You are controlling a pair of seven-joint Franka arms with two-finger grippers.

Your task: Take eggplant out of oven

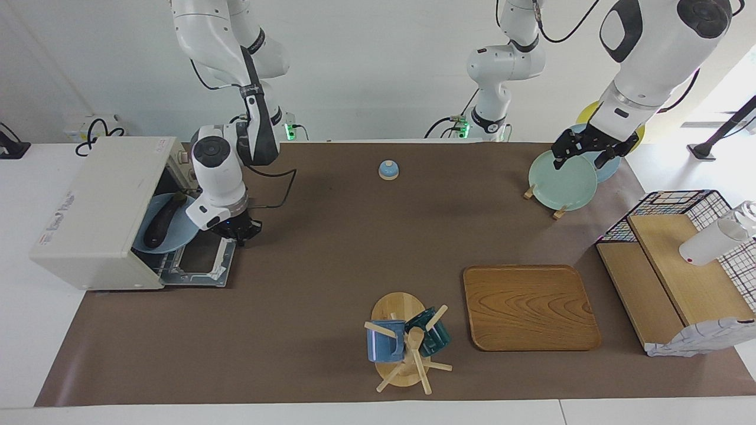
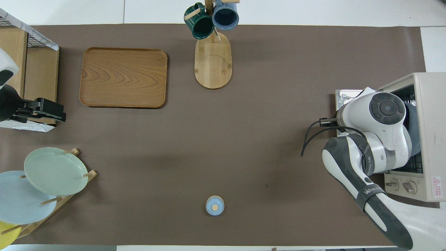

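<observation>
The cream-white oven (image 1: 97, 212) stands at the right arm's end of the table with its door (image 1: 201, 268) folded down open. The dark eggplant (image 1: 160, 223) lies on a light blue plate (image 1: 177, 239) in the oven's mouth. My right gripper (image 1: 239, 231) hangs low over the open door, right beside the plate's rim. In the overhead view the right arm's wrist hides the eggplant and the gripper; the oven (image 2: 430, 104) and a bit of the plate (image 2: 413, 134) show. My left gripper (image 1: 585, 154) is open and empty high beside the shelf; it also shows in the overhead view (image 2: 52, 111).
A rack with a green, a blue and a yellow plate stands at the left arm's end. A wooden tray (image 1: 528, 307), a mug tree with two mugs (image 1: 404, 342), a small blue bell (image 1: 388, 170) and a wire-and-wood shelf (image 1: 679, 277) are on the brown mat.
</observation>
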